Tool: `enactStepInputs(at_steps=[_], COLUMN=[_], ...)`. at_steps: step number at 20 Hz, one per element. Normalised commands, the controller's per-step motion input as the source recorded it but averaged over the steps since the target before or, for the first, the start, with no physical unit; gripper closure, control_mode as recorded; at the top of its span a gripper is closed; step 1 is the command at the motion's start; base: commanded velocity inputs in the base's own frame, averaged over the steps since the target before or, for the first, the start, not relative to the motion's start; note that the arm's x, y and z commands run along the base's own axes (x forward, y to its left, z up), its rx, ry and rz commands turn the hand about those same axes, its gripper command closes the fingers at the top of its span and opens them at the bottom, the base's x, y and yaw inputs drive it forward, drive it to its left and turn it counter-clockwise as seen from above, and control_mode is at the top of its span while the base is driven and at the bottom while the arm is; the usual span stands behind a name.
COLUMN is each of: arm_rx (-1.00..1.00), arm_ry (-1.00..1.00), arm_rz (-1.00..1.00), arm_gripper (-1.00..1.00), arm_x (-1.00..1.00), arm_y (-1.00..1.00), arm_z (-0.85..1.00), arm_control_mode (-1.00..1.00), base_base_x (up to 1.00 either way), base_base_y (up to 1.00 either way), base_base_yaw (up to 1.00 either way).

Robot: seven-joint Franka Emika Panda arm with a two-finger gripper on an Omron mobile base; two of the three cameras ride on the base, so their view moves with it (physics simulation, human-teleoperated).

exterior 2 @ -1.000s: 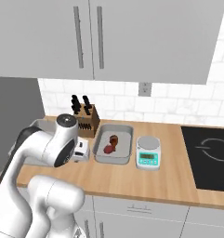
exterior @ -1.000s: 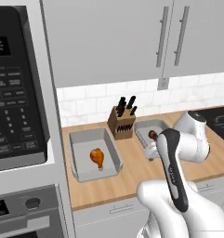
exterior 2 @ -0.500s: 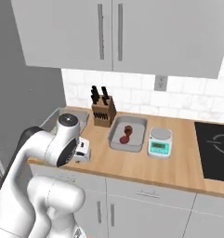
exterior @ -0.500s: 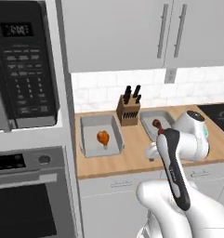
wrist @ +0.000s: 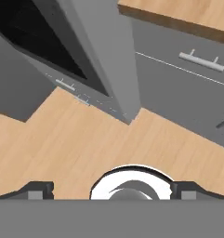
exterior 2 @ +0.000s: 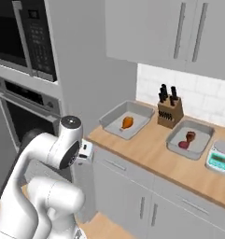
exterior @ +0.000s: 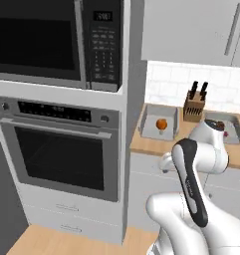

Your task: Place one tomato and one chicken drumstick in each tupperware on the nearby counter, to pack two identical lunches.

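1. Jaws spread wide and empty: in the hand view the two dark fingertips (wrist: pixel 36 189) stand far apart at the bottom corners, and the gripper (wrist: pixel 112 190) looks down at a wooden floor (wrist: pixel 76 148) in front of grey cabinet fronts (wrist: pixel 178 93).
2. On the light wooden table (exterior 2: pixel 151 149), two shallow grey tupperware containers sit either side of a knife block (exterior 2: pixel 169 111).
3. Nearer the tall oven column, the left tupperware (exterior 2: pixel 115 115) holds a chicken drumstick (exterior 2: pixel 127 123); the left base view shows the same container (exterior: pixel 147 121) with the drumstick (exterior: pixel 162 124) inside.
4. On the other side of the knife block, the right tupperware (exterior 2: pixel 177 140) holds a dark red item beside a second drumstick (exterior 2: pixel 190 136); what the red item is, I cannot tell.
5. A small kitchen scale (exterior 2: pixel 220 158) sits just beside the right tupperware.
6. A microwave (exterior: pixel 52 40) is built in above a wall oven (exterior: pixel 61 149), left of the table.
7. The arm's white elbow is folded low in front of the cabinets, away from the tabletop.
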Motion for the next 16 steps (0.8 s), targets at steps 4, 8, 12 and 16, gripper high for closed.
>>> enactStepInputs(at_steps=[4, 8, 12, 16], arm_rx=[0.00, 0.00, 0.00, 0.00], arm_ry=[0.00, 0.00, 0.00, 0.00], arm_rz=[0.00, 0.00, 0.00, 0.00], arm_gripper=[-1.00, -1.00, -1.00, -1.00], arm_x=[0.00, 0.00, 0.00, 0.00], arm_y=[0.00, 0.00, 0.00, 0.00], arm_z=[0.00, 0.00, 0.00, 0.00], arm_control_mode=[1.00, 1.00, 1.00, 1.00], base_base_x=[0.00, 0.00, 0.00, 0.00], base_base_y=[0.60, 0.60, 0.64, 0.69], base_base_yaw=[0.78, 0.81, 0.79, 0.76])
